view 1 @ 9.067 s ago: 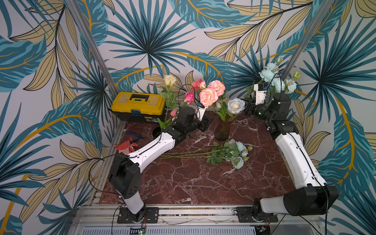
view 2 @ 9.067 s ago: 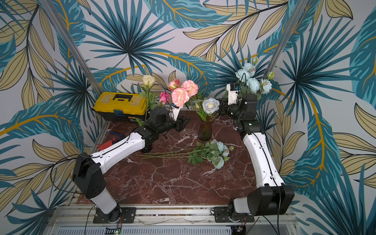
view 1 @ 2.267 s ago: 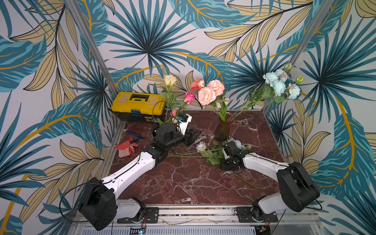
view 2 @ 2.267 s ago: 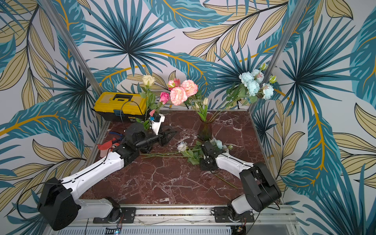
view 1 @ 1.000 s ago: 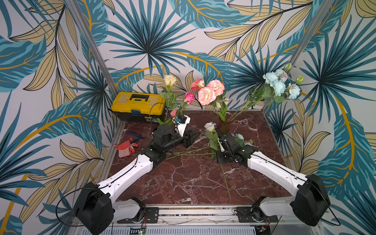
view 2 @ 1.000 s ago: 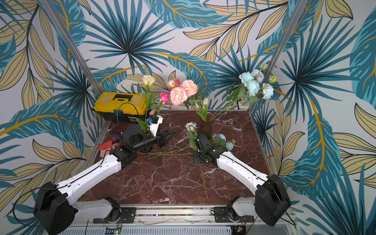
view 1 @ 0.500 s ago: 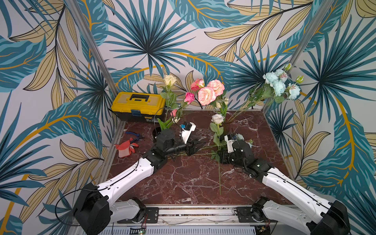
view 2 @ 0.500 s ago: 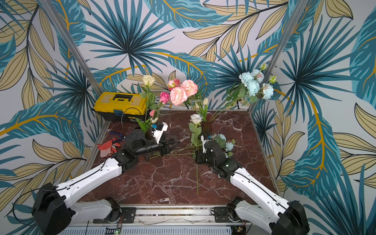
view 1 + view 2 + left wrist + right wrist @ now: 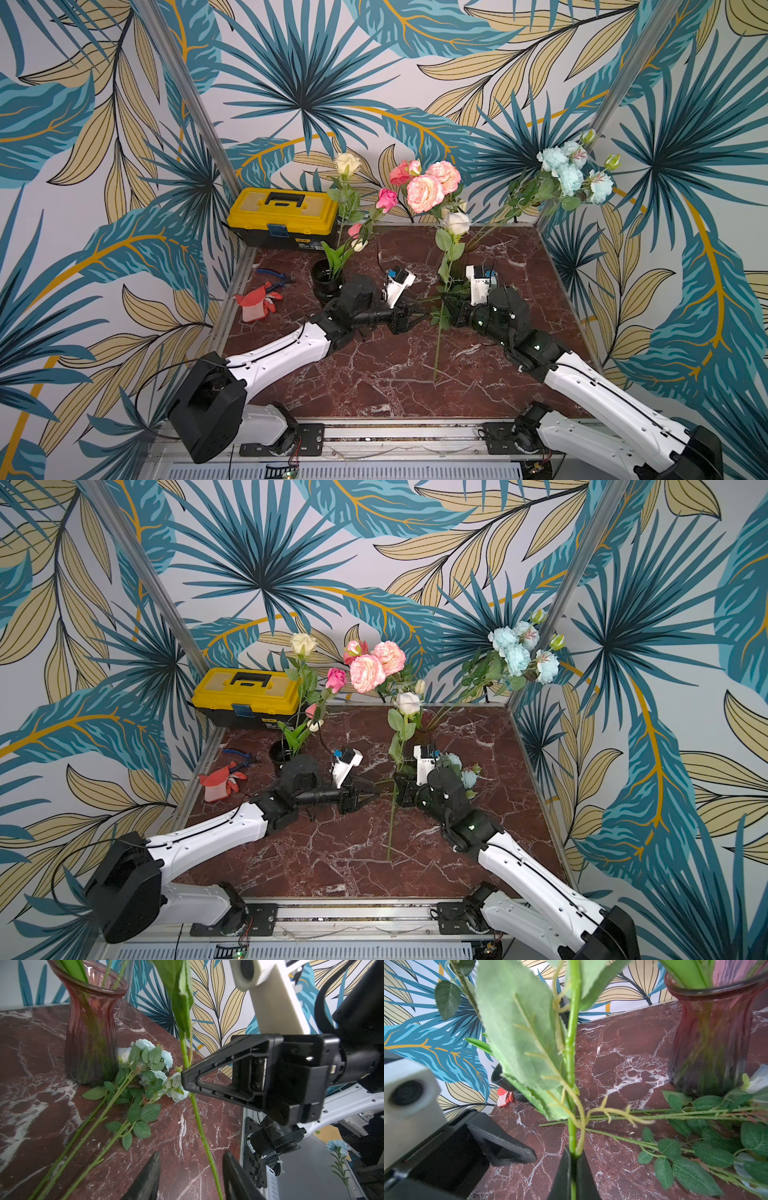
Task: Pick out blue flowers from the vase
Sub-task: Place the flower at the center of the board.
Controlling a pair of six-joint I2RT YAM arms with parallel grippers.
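At the back stands a yellow plastic toolbox with a black base (image 9: pixel 282 216). Nearer lie a red and white work glove (image 9: pixel 255 303) and blue-handled pliers (image 9: pixel 274 277), beside a black pot (image 9: pixel 320 286) holding a cream rose and pink buds. Further right, the dark red ribbed glass vase (image 9: pixel 91 1028) holds several green stems. Pink-peach peonies (image 9: pixel 432 187) stand above it, and one sprig of pale aqua blue flowers (image 9: pixel 569 174) leans out of it toward the back right corner post. A second bunch of blue flowers (image 9: pixel 153 1066) lies flat on the table, its blooms just beside the foot of the vase and its long leafy stems running toward my left side. A white rose on a long green stem (image 9: pixel 457 222) stands upright in front of the vase and hides most of it in both top views. My right gripper (image 9: pixel 573 1154) is clamped fully closed on that stem about midway; whether the stem's lower end touches the table I cannot tell. My left gripper (image 9: pixel 191 1152) stands about half open and empty, its tips pointing at the stem, close to it but apart. Underneath is a dark red marble tabletop with white veins (image 9: pixel 374 374). The walls (image 9: pixel 291 83) carry teal and tan palm-leaf wallpaper between aluminium posts.
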